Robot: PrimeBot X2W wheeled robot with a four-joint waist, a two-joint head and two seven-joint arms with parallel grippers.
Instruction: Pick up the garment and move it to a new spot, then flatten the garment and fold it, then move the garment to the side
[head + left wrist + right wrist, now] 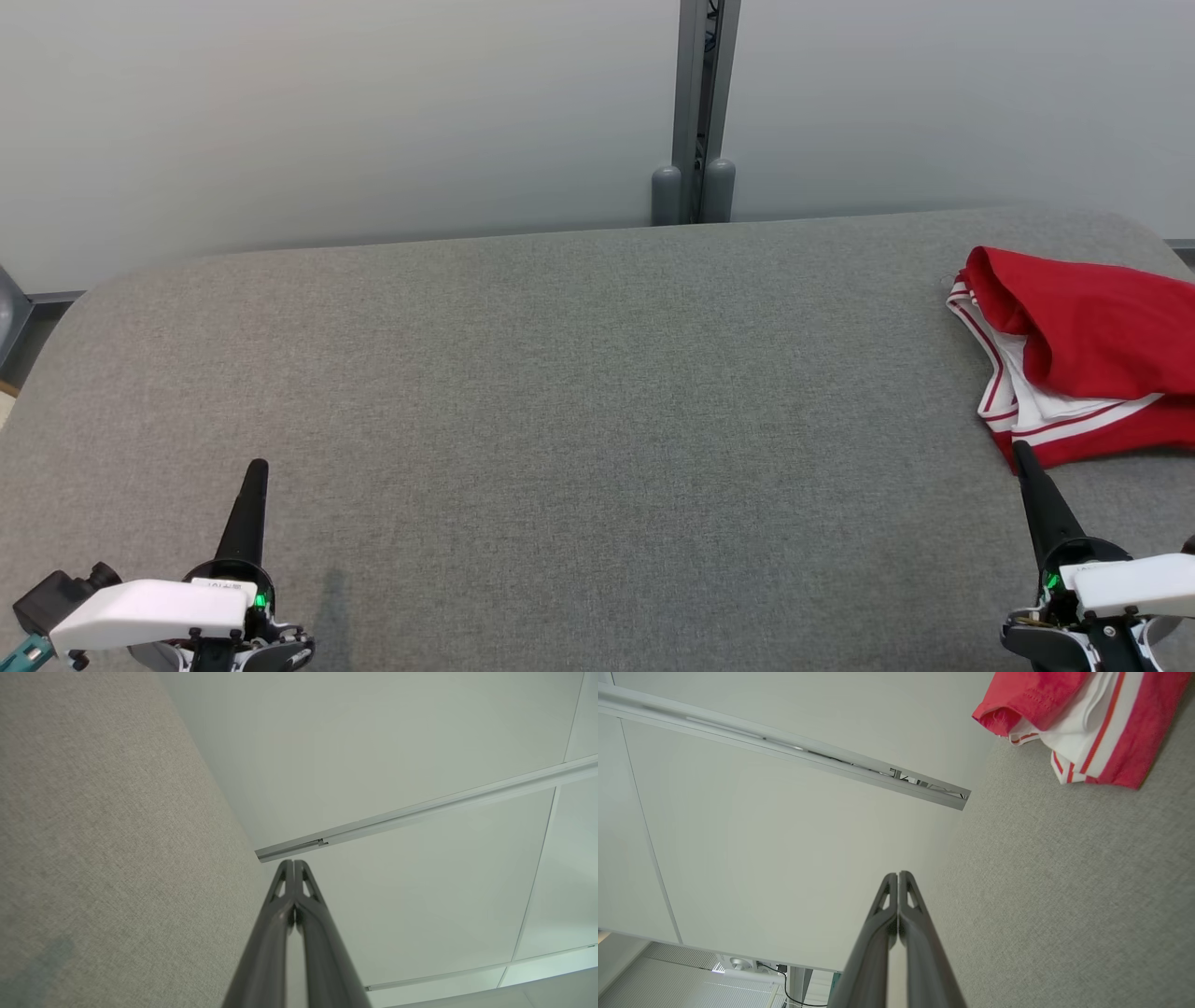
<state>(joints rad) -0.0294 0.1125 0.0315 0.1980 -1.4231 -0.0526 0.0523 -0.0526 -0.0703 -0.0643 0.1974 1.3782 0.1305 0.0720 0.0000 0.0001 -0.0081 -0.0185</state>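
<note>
A red garment (1088, 350) with white stripes and a white lining lies folded in a layered bundle at the far right of the grey table (579, 392), cut off by the head view's right edge. The right wrist view has the garment (1083, 716) at its upper right. My right gripper (1019, 450) is shut and empty at the lower right, its tips just short of the garment's near hem; the shut right gripper (898, 873) holds nothing. My left gripper (259, 464) stands shut and empty at the lower left, far from the garment. In its own view the left gripper (294, 861) has both fingers pressed together.
The grey fabric-covered table has rounded back corners and spans nearly the whole head view. Pale wall panels (327, 121) rise behind it, joined by a grey metal post (695, 112) at the back middle.
</note>
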